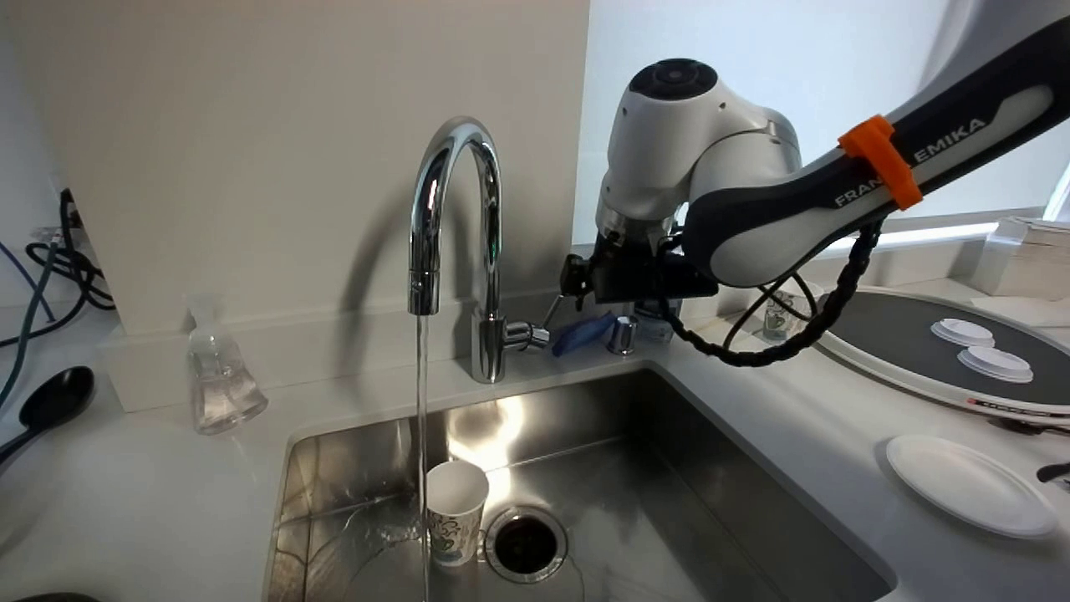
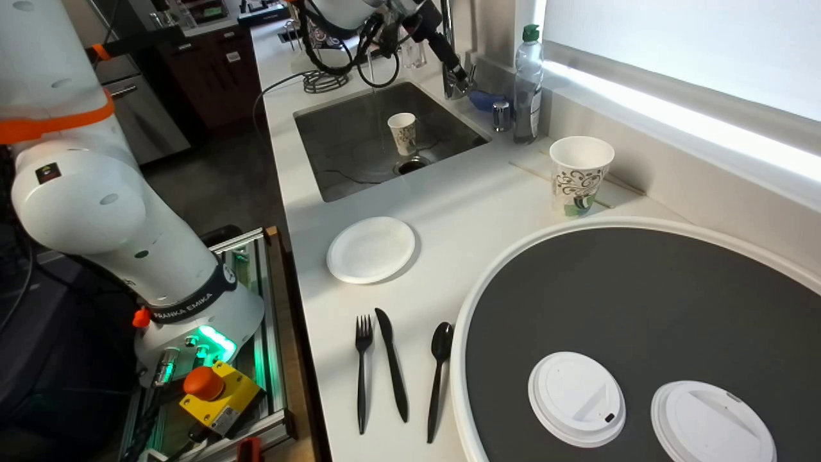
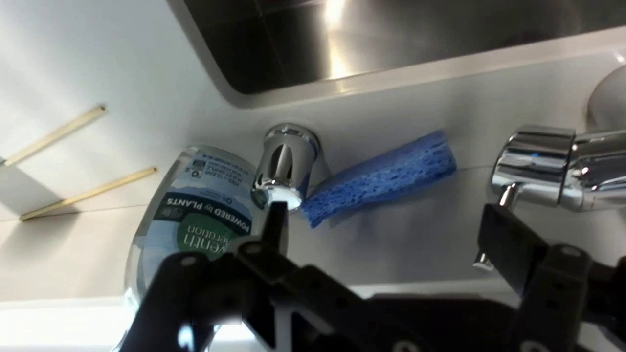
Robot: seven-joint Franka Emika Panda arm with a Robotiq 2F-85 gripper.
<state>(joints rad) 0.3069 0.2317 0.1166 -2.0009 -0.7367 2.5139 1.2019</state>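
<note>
My gripper point(image 3: 386, 215) is open with nothing between its fingers, above the counter behind the sink. It shows in an exterior view point(image 1: 577, 280) by the faucet lever point(image 3: 508, 195); one finger overlaps the lever in the wrist view, and I cannot tell whether they touch. A blue sponge point(image 3: 381, 176) lies just beyond the fingers, beside a chrome cap point(image 3: 291, 161). The other finger is near this cap and a clear soap bottle point(image 3: 205, 210). Water runs from the chrome faucet point(image 1: 426, 226) into the steel sink. A patterned paper cup point(image 1: 456, 502) stands there by the drain, beside the stream.
A paper cup point(image 2: 580, 173) and thin sticks stand and lie beside a dark round turntable point(image 2: 641, 276) bearing white lids point(image 2: 577, 398). A white plate point(image 2: 372, 250) and black cutlery point(image 2: 391, 366) lie on the counter. A small clear bottle point(image 1: 219, 389) stands left of the sink.
</note>
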